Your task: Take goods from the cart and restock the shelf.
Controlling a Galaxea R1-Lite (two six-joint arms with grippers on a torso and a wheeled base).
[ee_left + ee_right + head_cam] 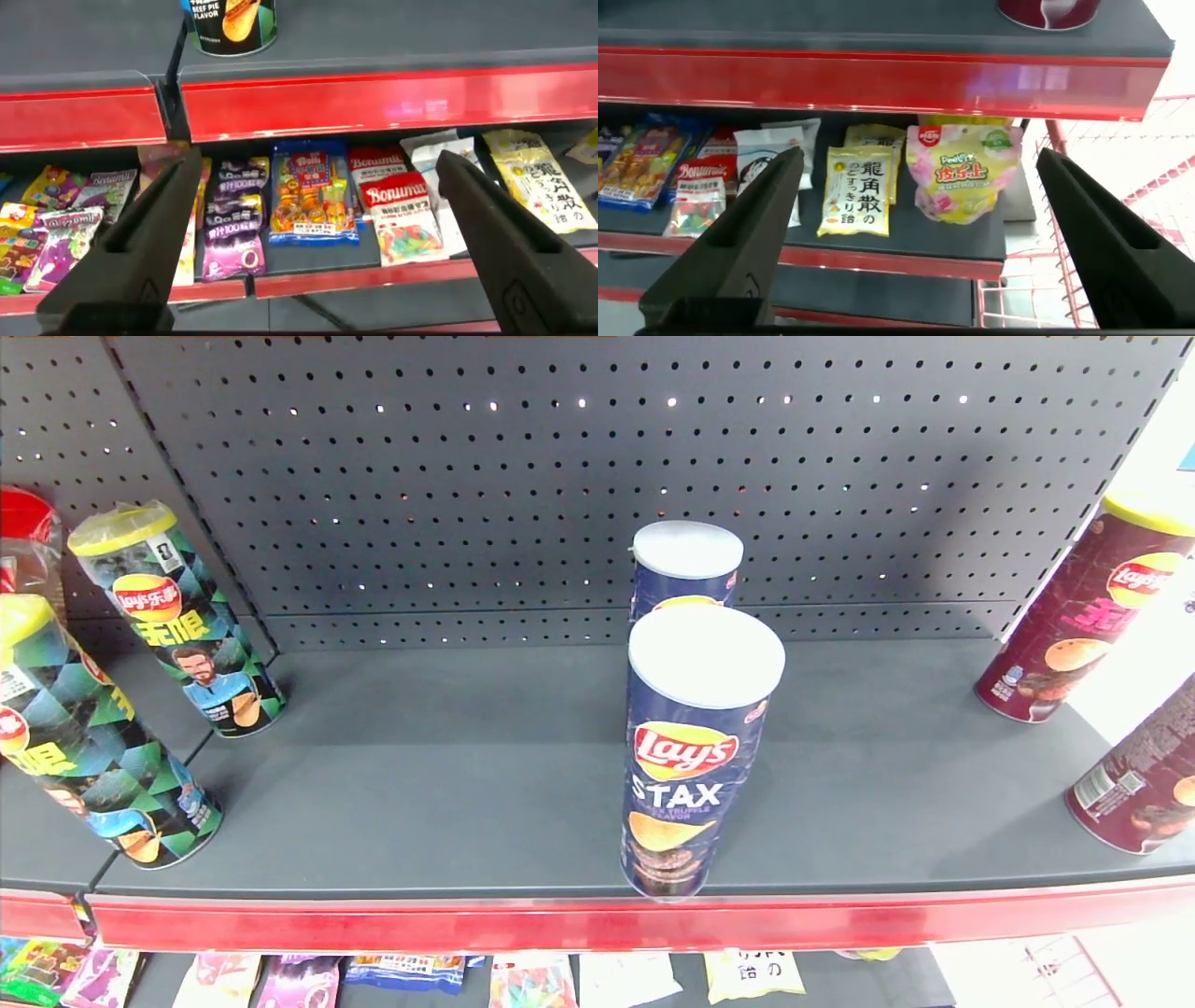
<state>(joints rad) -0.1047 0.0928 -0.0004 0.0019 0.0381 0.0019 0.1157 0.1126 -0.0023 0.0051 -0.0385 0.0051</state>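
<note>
A dark grey shelf with a red front edge is seen ahead, backed by a perforated panel. Below it a lower shelf is stocked with flat sweet bags. At the right, beside that lower shelf, a red wire frame is glimpsed. It is judged to be the cart, though no goods can be made out in it.

Two blue cans are placed upright at the middle of the upper shelf. The front blue can is set at the near edge and the rear blue can just behind it, close to the panel. Two green cans are stood at the left and two maroon cans at the right, well apart from the blue pair. Wide bare gaps are left on both sides.

Among the bags, a blue bag and a yellow bag are laid flat.

The left gripper and the right gripper are held low in front of the lower shelf. Both are spread wide and nothing is held in either.

Cans of this kind are judged to be light, stiff tubes with a smooth, glossy wall. Slipping is likely under a weak squeeze and denting under a hard one. Being tall and narrow, they are easily tipped. A hold is best taken across the round body near its middle, and the lid is best left alone.
</note>
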